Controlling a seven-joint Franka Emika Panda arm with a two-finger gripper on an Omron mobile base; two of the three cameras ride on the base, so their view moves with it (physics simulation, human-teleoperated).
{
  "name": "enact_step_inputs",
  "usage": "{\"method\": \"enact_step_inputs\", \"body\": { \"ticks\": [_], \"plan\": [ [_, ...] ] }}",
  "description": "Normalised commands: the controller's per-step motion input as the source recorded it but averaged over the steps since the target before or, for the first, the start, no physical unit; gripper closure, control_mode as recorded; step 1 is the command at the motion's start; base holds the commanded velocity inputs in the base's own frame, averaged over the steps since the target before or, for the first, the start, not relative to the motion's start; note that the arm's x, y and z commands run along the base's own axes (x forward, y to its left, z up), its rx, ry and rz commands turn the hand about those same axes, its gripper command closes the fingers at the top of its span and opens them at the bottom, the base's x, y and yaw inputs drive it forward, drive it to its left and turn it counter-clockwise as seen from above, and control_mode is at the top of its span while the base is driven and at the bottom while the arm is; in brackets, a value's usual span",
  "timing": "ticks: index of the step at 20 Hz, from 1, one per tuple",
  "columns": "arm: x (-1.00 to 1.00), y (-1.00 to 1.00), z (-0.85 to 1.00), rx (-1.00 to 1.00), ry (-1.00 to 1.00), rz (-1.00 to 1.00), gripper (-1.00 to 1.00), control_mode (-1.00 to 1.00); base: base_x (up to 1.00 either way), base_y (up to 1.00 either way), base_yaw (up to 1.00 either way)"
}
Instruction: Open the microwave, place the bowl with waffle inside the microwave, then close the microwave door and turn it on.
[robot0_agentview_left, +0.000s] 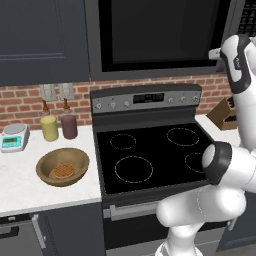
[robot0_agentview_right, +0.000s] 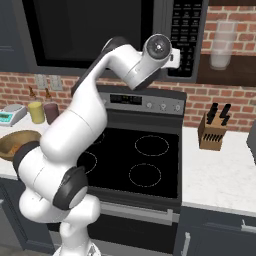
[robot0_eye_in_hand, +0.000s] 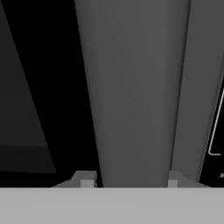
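Arm raised high from the base, elbow bent, forearm reaching up and forward, wrist against the right part of the microwave. Gripper right at the microwave door, one finger tip on each side of a broad grey upright bar, most likely the handle; both tips very near or touching its edges, but fingers wide open, not closed around the handle, and real contact hard to confirm. Door closed, black window just left of the gripper, black keypad strip just right of it. Below the gripper, one stove with four round burners visible. Far down and to the left of the gripper, on the white counter, one brown bowl with one waffle inside, well apart from the microwave. Behind the bowl, two jars: one yellow jar and one maroon jar, side by side. Left of these, one small kitchen scale. Down and to the right of the gripper, one knife block on the other counter.
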Motion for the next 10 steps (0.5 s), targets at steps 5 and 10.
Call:
{"method": "enact_step_inputs", "body": {
  "ticks": [5,10],
  "plan": [
    [0.38,0.50,-0.23,0.00,-0.01,0.11,1.00,-1.00,0.00,0.00,0.00],
    [0.04,0.71,-0.05,0.00,0.00,0.07,1.00,-1.00,0.00,0.00,0.00]
  ]
}}
